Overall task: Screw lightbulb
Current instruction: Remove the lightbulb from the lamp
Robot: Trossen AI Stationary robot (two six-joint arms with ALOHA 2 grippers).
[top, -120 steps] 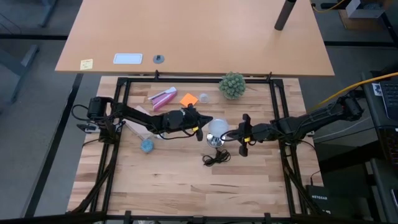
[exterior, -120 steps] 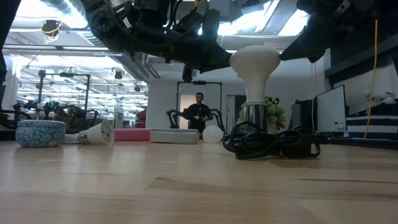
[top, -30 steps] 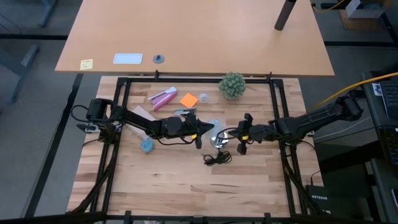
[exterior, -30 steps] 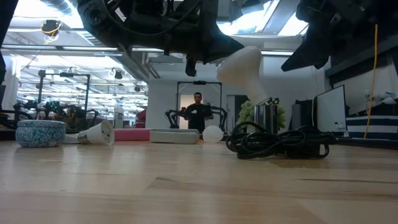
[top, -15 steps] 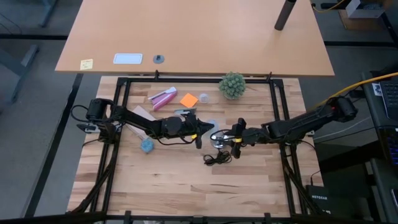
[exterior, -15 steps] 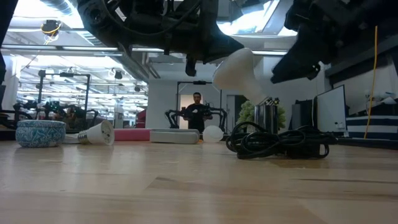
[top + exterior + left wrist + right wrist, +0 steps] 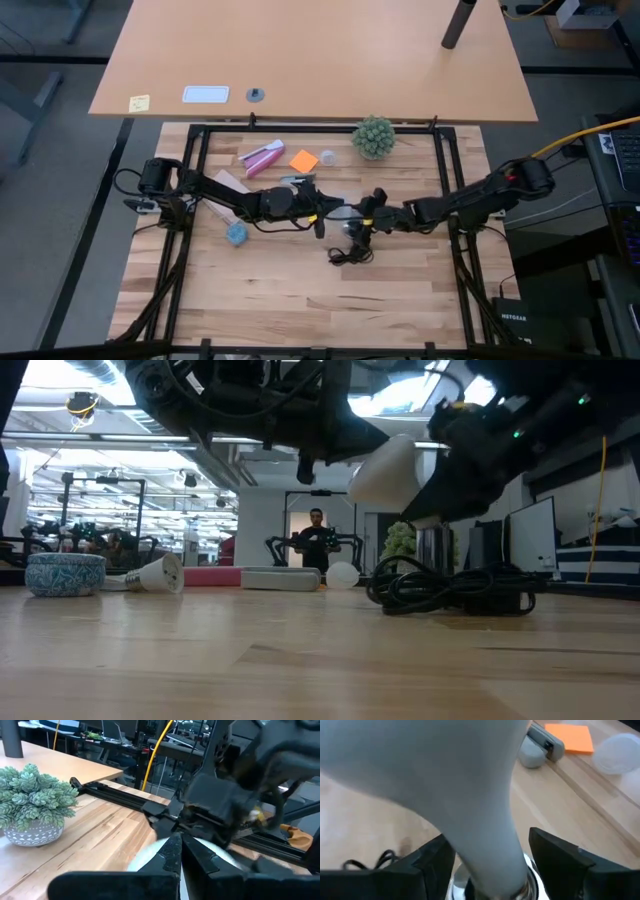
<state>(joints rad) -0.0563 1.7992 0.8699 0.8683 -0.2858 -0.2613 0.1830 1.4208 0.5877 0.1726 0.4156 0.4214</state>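
High view, left tool (image 7: 322, 213): clenched, at mid-desk, just beside the lightbulb's dome.
High view, right tool (image 7: 362, 226): reaches in from the right, at the lightbulb (image 7: 345, 213) and its socket (image 7: 350, 229); fingers hard to read from above.
High view, cord (image 7: 350, 254): black, bunched just in front of the socket.
High view, desk (image 7: 280, 290): wooden; green plant ball (image 7: 373, 137) near the far edge, orange note (image 7: 304, 160) and pink item (image 7: 262, 157) to its left.

Low view, lightbulb (image 7: 385, 472): white, tilted, dome leaning left, base down toward the metal socket (image 7: 433, 547).
Low view, right tool (image 7: 440, 500): dark, at the bulb's neck.
Low view, others: blue bowl (image 7: 65, 573) and a second bulb (image 7: 158, 574) lying on its side at left; a person (image 7: 319, 542) stands in the room behind.

Left wrist view, left tool (image 7: 179, 854): fingers pressed together, holding nothing; white dome (image 7: 150, 858) just behind them.
Left wrist view, plant (image 7: 31, 800): in a grey pot on the desk.

Right wrist view, right tool (image 7: 492, 857): released, fingers (image 7: 432, 860) standing apart either side of the bulb's neck (image 7: 490, 825); contact cannot be told.
Right wrist view, socket (image 7: 465, 889): shiny, under the neck.
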